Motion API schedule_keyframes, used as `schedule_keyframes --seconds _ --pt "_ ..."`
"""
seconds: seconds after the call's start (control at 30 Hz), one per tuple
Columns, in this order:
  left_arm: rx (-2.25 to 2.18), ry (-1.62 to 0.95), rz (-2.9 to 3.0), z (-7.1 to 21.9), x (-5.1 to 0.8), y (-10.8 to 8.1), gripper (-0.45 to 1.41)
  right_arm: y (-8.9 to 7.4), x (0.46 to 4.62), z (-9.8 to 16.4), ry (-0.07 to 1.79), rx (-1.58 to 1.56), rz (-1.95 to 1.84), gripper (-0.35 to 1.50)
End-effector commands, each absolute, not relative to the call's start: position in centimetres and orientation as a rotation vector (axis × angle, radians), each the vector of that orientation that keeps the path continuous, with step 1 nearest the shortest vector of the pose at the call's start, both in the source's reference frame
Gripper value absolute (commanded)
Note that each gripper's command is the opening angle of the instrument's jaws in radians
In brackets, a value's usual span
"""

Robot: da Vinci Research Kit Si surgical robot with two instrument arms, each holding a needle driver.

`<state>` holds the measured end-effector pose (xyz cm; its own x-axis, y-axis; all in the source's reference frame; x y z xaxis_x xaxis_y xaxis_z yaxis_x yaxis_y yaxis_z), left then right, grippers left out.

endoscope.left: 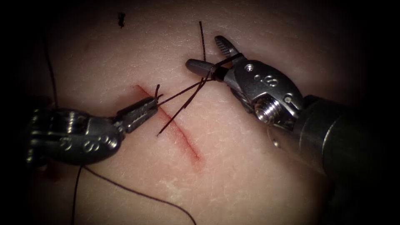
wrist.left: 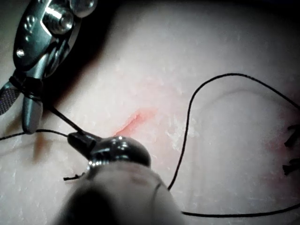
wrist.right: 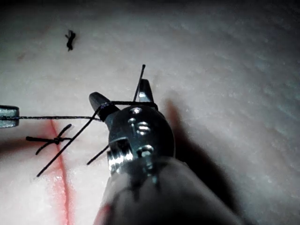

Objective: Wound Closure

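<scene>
Left tool (endoscope.left: 150,106) is at the upper end of the cut (endoscope.left: 183,139), on its left edge. Jaws are clamped together on the thread (endoscope.left: 183,89), which runs above the skin to the right tool. Right tool (endoscope.left: 203,52) sits well right of the cut and above it. Its jaws are spread wide with nothing between them, and the thread is wound round the neck just behind them. From that wrap, two strands run down-left. One goes to my left jaws, the other ends loose across the cut. Right wrist view shows the same wrap behind my open right jaws (wrist.right: 121,96). Left wrist view shows my left tip (wrist.left: 77,139) pinching a strand, with the cut just beyond it. Neither tool holds the needle, and I can't tell where it is or whether it's in the tissue. A long slack run of thread (endoscope.left: 137,193) trails off below the left tool. There's a cut scrap of thread (endoscope.left: 121,18) far up the tissue. My read is a knot throw in progress, with the loop on the right tool and not yet cinched. The next move needs the right jaws to get a loose end while the wrap stays on. Left grip has to hold, and any pull should stay low along the tissue so the stitch doesn't lift.
</scene>
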<state>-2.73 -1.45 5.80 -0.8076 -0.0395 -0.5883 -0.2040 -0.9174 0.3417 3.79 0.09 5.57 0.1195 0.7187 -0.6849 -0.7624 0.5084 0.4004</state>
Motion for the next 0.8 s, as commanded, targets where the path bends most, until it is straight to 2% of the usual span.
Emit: schedule_keyframes --seconds 0.03,0.63,0.8 --pt "-0.938 0.602 2.842 5.89 -2.77 -1.5 -0.45 0.15 3.89 5.66 0.963 -0.045 1.1 0.98" --pt "-0.936 0.608 2.841 5.94 -2.78 -1.47 -0.45 0.08 4.17 6.08 0.907 0.066 1.162 0.94" --pt "-0.932 0.606 2.843 5.95 -2.79 -1.48 -0.45 0.1 4.18 6.08 0.905 0.066 1.165 0.86"
